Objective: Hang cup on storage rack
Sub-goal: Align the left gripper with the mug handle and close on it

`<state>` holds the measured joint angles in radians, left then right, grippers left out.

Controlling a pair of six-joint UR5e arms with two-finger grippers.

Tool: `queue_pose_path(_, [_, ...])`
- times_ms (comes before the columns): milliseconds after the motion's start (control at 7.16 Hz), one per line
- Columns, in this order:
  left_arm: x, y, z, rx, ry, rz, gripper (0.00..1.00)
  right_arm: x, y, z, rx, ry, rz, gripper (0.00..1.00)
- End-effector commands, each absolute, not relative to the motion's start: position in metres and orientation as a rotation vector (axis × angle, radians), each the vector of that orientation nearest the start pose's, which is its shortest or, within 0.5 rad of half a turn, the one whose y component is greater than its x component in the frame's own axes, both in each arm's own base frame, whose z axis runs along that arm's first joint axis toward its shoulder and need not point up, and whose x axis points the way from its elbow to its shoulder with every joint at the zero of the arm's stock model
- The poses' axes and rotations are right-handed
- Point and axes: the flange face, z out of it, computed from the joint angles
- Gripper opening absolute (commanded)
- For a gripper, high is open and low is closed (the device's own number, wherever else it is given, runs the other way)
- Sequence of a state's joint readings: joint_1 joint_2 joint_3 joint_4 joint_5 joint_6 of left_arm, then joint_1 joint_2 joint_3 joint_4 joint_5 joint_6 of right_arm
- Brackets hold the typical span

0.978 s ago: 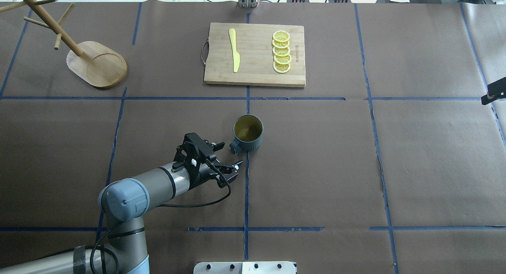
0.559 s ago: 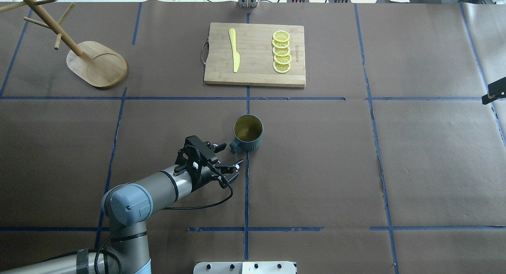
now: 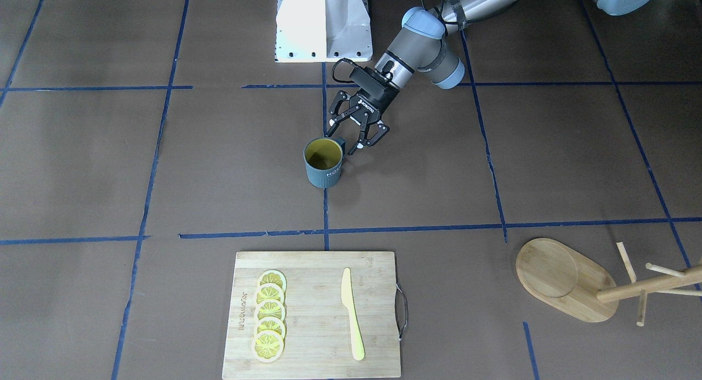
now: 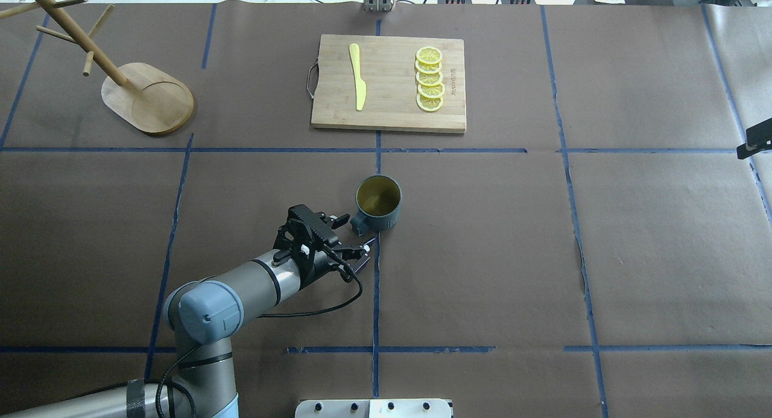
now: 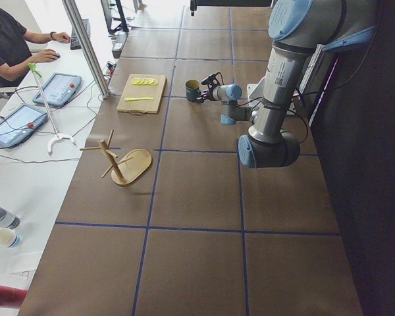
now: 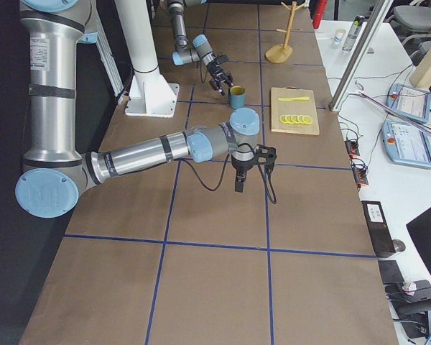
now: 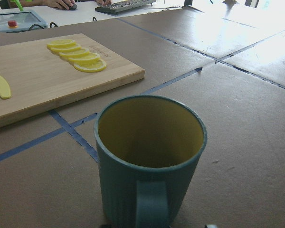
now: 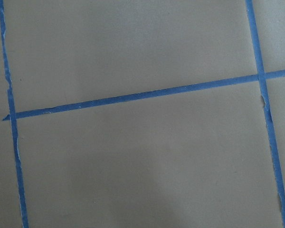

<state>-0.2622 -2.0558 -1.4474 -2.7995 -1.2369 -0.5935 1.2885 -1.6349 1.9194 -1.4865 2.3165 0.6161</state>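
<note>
I read the left gripper as spread wide just beside the handle of the cup, which stands upright mid-table, well apart from the storage rack; a skewed close could clip the handle and tip it.

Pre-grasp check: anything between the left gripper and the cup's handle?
Nothing visible. The left gripper is open, and the cup points its handle straight at the fingers. Only bare table shows in the small gap between them.
</note>
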Motion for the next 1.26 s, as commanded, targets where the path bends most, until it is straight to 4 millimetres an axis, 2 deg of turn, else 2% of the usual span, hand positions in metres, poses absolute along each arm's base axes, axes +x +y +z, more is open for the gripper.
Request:
queue_pose_path(0, [0.5920,-0.3310,0.2995,1.129,1.126,0.294,0.67,-0.0673,-0.4683,0.5093,-0.003,-0.815,0.179,1.00])
queue_pose_path(140, [0.5912,-0.3328,0.2985,1.131,1.126,0.291,0.65,-0.0673,-0.4683,0.5093,-0.003,-0.815,0.179,1.00])
queue_pose_path(699, [0.5945,-0.3336,0.3065,1.122,1.112,0.298,0.47,-0.0657,-0.4678,0.5080,0.001,-0.818,0.180,1.00])
queue_pose_path(978, [0.5945,-0.3337,0.3066,1.123,1.111,0.297,0.29,-0.0657,-0.4679,0.5078,0.002,-0.819,0.179,1.00])
queue_pose_path(1118, [0.5942,-0.3335,0.3059,1.123,1.114,0.297,0.16,-0.0657,-0.4679,0.5078,0.002,-0.819,0.179,1.00])
